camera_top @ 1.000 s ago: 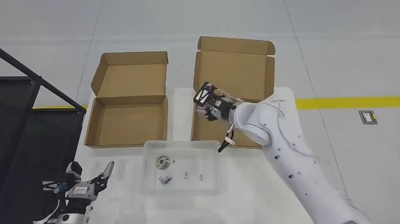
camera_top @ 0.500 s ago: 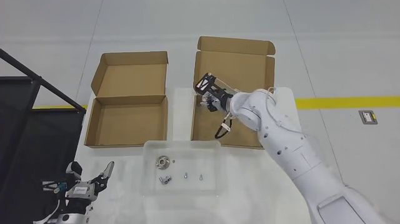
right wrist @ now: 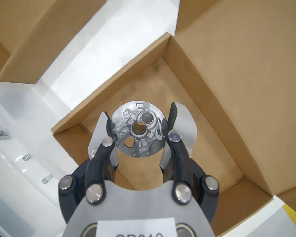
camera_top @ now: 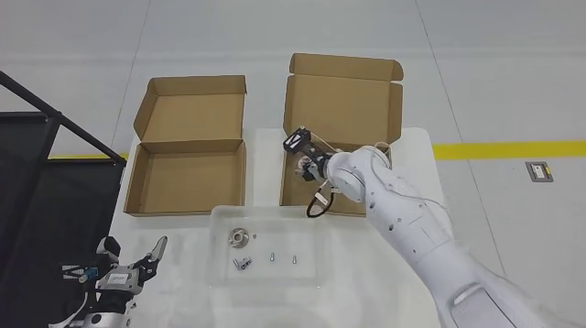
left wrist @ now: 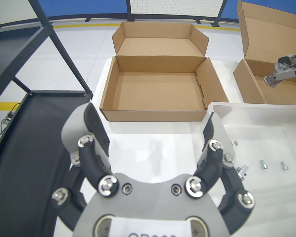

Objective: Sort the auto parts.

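Pinched only by its rim in the right fingers just inside the right box's left wall, the metal disc could slip early, clip that wall and land on the bench, while the left fingers hang spread, empty.

Right arm: big, white, smooth and round, with a thin black cable looping near the wrist. Thin dark lines where the white parts meet. Left gripper and right gripper: grey metal plate, black links, two silver fingers with black bumpy pads. Shiny round screws at every joint. White sticker with black print on the plate.
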{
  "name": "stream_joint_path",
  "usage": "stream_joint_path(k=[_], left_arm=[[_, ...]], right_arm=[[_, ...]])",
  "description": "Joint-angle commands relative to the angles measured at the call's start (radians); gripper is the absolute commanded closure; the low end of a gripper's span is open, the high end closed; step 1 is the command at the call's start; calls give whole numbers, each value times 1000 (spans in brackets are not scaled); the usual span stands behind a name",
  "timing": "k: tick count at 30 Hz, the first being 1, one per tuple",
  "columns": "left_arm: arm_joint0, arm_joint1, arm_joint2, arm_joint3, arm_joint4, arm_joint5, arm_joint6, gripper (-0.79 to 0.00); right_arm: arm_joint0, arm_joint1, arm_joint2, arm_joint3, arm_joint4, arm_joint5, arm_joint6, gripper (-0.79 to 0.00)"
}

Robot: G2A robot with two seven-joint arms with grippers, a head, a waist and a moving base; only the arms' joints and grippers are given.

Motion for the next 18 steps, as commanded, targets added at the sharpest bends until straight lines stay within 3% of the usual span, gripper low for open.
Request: stream_joint_path(k=[1,8,17,18], left_arm=[[0,0,0,0,0,0,0,-785],[0,0,0,0,0,0,0,-785],[0,0,0,0,0,0,0,-785],[0,0,0,0,0,0,0,-785]], right_arm=[[21,-18,-12,64,8,10,-29,0],[81,-70,-38,222,19,70,-92,0],[127,-129,-59,360,41,62,-110,0],[131,-134,-60,371,42,61,-113,-71]])
